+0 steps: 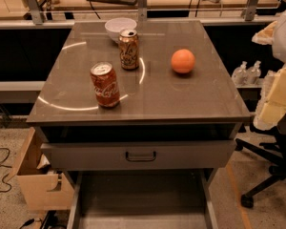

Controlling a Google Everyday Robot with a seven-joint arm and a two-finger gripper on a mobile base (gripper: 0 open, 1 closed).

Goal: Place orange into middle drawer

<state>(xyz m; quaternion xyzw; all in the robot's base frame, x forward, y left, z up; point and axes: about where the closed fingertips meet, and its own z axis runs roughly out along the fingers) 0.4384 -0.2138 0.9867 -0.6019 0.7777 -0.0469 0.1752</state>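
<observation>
The orange (pixel 183 61) sits on the right part of the cabinet top (pixel 190 99), upright and alone. The middle drawer (pixel 140 199) is pulled out at the bottom of the view and shows a flat bare grey floor. My gripper (pixel 276 97) is at the right edge of the view, beside the cabinet's right side. It is to the right of and higher than the orange, well apart from it, and holds nothing that I can see.
A red cola can (pixel 105 84) and an orange-brown soda can (pixel 129 49) stand left of the orange, with a white bowl (pixel 120 26) behind. The drawer front with a dark loop handle (pixel 140 155) sits above the open drawer. A cardboard box (pixel 38 178) is at the left, an office chair base (pixel 267 175) at the right.
</observation>
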